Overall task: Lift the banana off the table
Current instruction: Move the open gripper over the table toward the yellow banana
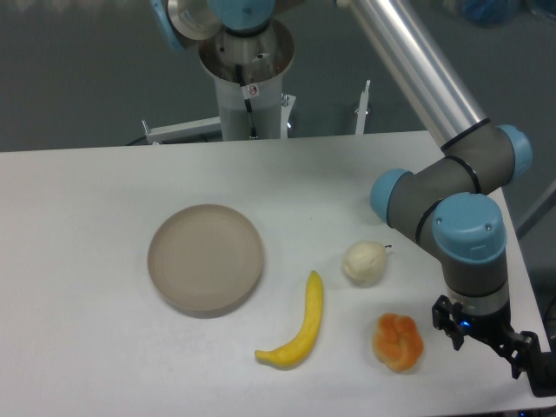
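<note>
We see a slim, curved, bright yellow banana (298,328) with smooth, toy-like skin lying on the large flat white table (87,226), toward the near edge and a little right of centre. Its upper tip points away from us and its lower end curls to the left. Nothing touches it.

Just to its left, close but apart, sits a round beige plate (206,258) with a shallow rim. Up and to the right of the banana, near its upper tip, rests a pale cream round fruit (365,262) with a small dark stem. Lower right, beside the banana's middle but clear of it, lies a lumpy orange fruit (399,341).

Right of the orange fruit, at the table's near right corner, we find the grey and blue robot arm (452,195), bent down from a silver tube that crosses the upper right. Its black gripper (499,343) hangs low at the frame's edge, well apart from the banana. The fingers are partly cut off and dark, but the jaws are spread. The arm's grey base column (249,91) stands behind the table's far edge.
</note>
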